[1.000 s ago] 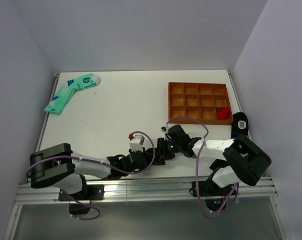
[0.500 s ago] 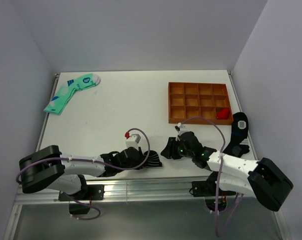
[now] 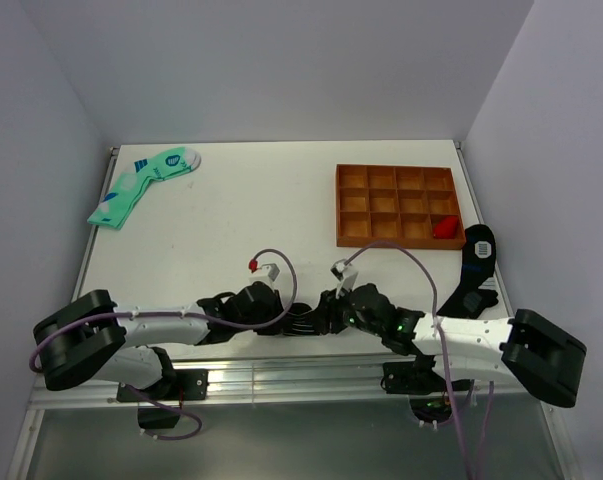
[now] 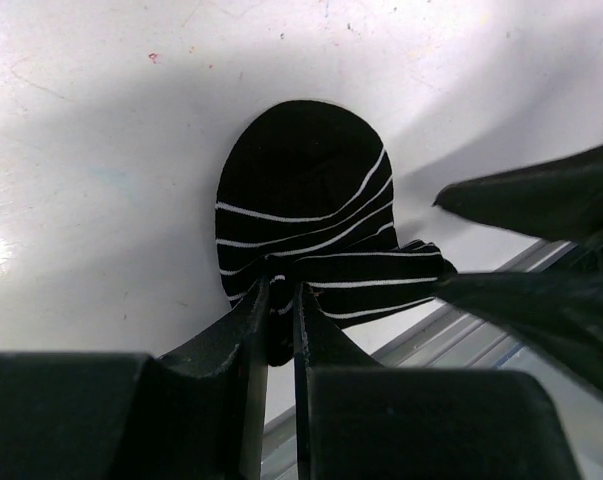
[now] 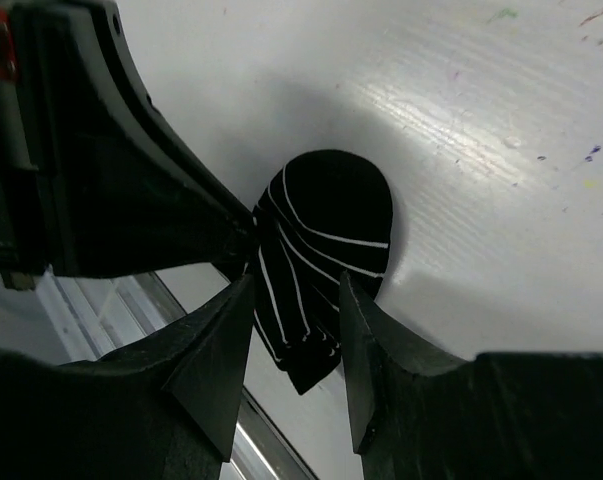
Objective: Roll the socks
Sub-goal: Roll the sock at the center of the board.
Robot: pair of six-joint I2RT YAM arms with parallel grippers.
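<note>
A black sock with thin white stripes (image 3: 303, 322) lies at the table's near edge, between my two grippers. In the left wrist view its rounded end (image 4: 301, 190) rests flat on the table. My left gripper (image 4: 278, 290) is shut on a bunched fold of that sock. My right gripper (image 5: 296, 285) comes in from the opposite side, open, with its fingers on either side of the sock's folded end (image 5: 331, 200). In the top view both grippers, left (image 3: 286, 318) and right (image 3: 323, 316), meet over it. A second black sock (image 3: 478, 255) lies at the table's right edge.
An orange compartment tray (image 3: 396, 170) with a red piece (image 3: 444, 228) stands at the back right. Mint-green socks (image 3: 141, 185) lie at the far left. The metal rail of the table's front edge (image 3: 281, 372) runs just below the grippers.
My right arm has dropped low along the front edge and its gripper has come back against the sock. The left gripper kept hold and shifted slightly left.
</note>
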